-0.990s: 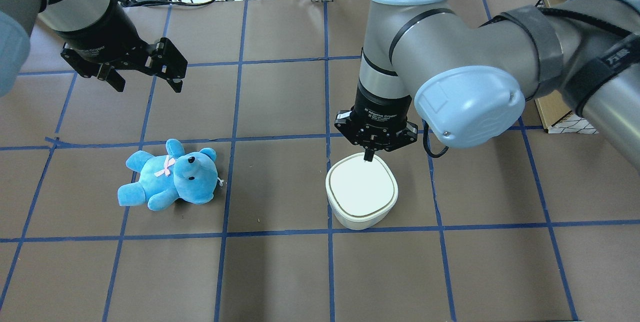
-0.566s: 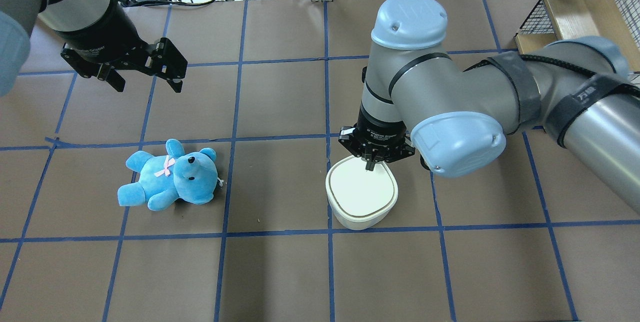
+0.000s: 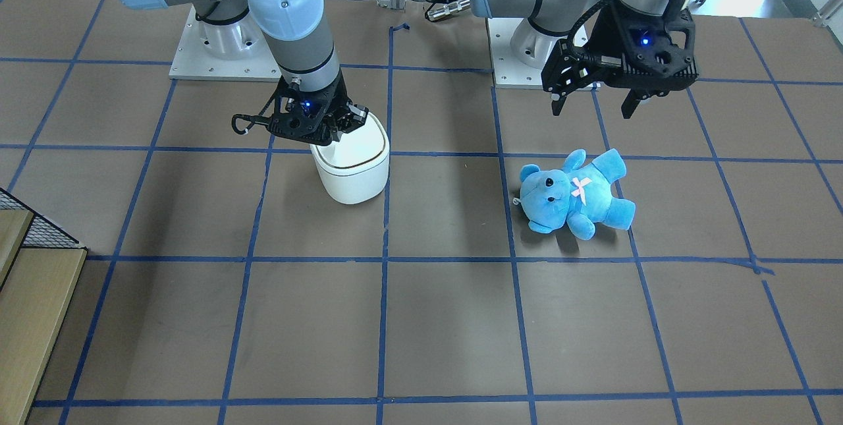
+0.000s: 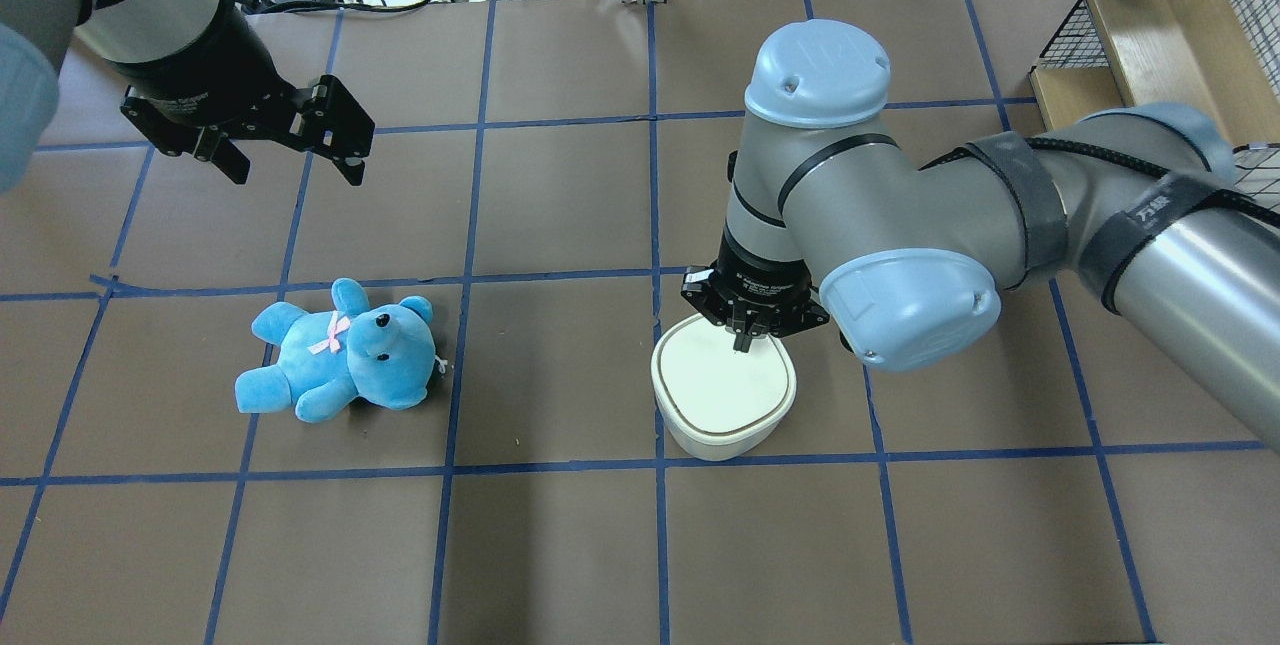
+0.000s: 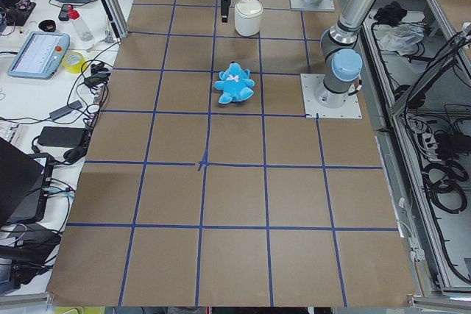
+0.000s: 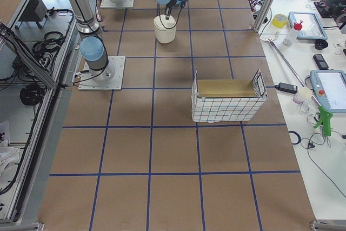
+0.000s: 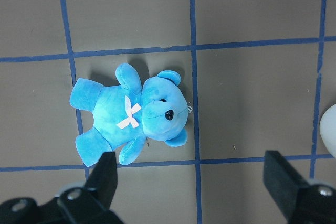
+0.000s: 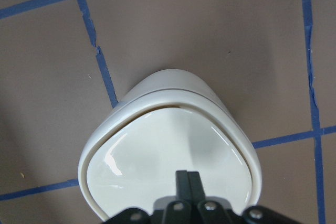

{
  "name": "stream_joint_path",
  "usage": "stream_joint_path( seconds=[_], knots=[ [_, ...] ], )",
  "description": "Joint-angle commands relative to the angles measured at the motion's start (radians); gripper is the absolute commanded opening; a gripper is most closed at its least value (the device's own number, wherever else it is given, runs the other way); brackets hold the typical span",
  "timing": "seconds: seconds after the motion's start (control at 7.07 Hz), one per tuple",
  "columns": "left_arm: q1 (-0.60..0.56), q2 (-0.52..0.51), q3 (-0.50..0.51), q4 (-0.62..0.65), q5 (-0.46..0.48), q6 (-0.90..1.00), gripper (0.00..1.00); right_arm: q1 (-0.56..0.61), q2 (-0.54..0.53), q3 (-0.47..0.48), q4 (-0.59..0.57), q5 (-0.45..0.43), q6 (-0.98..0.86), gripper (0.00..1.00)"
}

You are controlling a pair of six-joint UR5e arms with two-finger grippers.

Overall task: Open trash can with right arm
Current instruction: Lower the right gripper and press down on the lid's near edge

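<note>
Only a sliver of the trash can shows, cut by left wrist view's right edge. Overhead, right gripper covers its far rim.

Light is bright and even, falling from above. The worktop carries only soft, broad shadows, darkest close beside the teddy. In the right wrist view white glare streaks lie on the can's glossy lid, just ahead of the right fingers. In the left wrist view the left fingers are blurred, while the teddy beyond them is sharp. Both side views taper toward the far end.
</note>
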Motion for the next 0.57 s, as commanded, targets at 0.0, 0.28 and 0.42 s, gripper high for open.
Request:
stream_joint_path(
  seconds=[0.0, 0.28, 0.42],
  knots=[
    [0.000, 0.000, 0.000, 0.000, 0.000, 0.000, 1.00, -0.001, 0.001, 0.046, -0.034, 0.014, -0.013, 0.00],
    [0.000, 0.000, 0.000, 0.000, 0.000, 0.000, 1.00, -0.001, 0.001, 0.054, -0.035, 0.018, -0.013, 0.00],
    [0.000, 0.000, 0.000, 0.000, 0.000, 0.000, 1.00, -0.001, 0.001, 0.060, -0.034, 0.020, -0.014, 0.00]
  ],
)
